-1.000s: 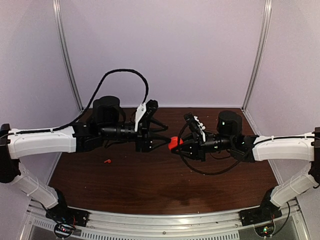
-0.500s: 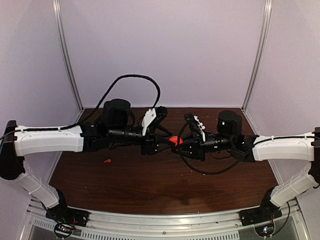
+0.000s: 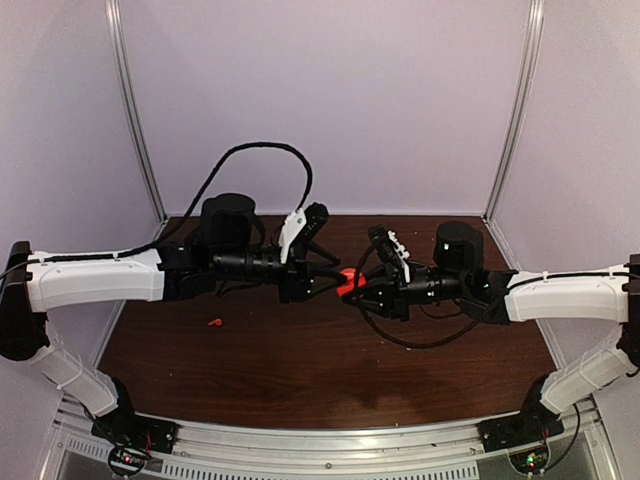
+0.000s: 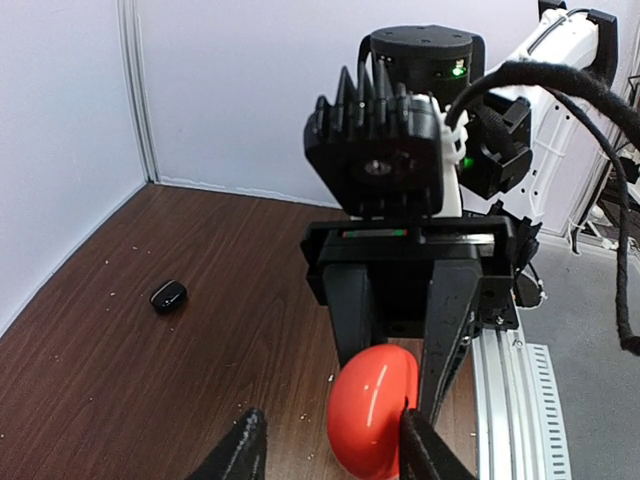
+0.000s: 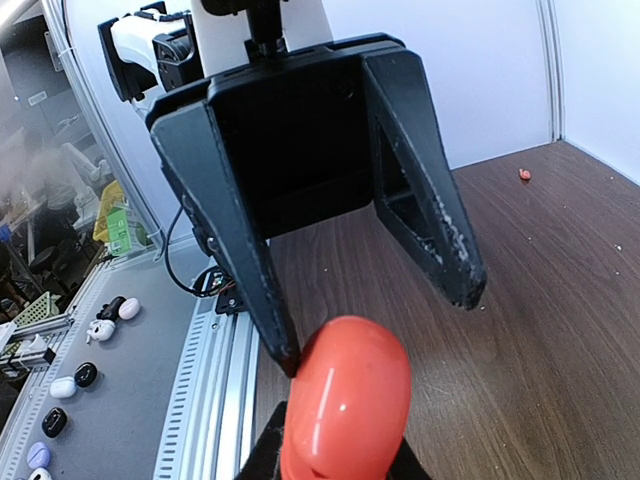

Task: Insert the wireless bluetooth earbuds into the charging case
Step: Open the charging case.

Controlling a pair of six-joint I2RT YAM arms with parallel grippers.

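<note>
Pale lilac walls with aluminium corner posts close in a dark wood-grain bench (image 3: 300,380), and above its middle the two arms meet head on. The right pincer (image 4: 392,375) is clamped on a charging case (image 5: 345,410), a smooth bright red rounded puck, and holds it in the air clear of the bench top. The left pincer (image 3: 330,283) faces it with jaws parted. They straddle the case: one finger is right at its side and the other stands off with a visible gap, so this pincer is not gripping yet. I see no opening in the case from either wrist view and it looks closed, though a seam is too small to tell. By my reckoning the task is at an early stage. The case is lifted and presented, but nothing is in it, and it has to be opened before each earbud is fetched and seated. I see only one earbud loose on the bench. One tiny red earbud (image 3: 213,322) lies toward the left edge. A black charging case lies near the edge along a wall, toward the back right corner as best I can judge. It does not show in the overhead view.
</note>
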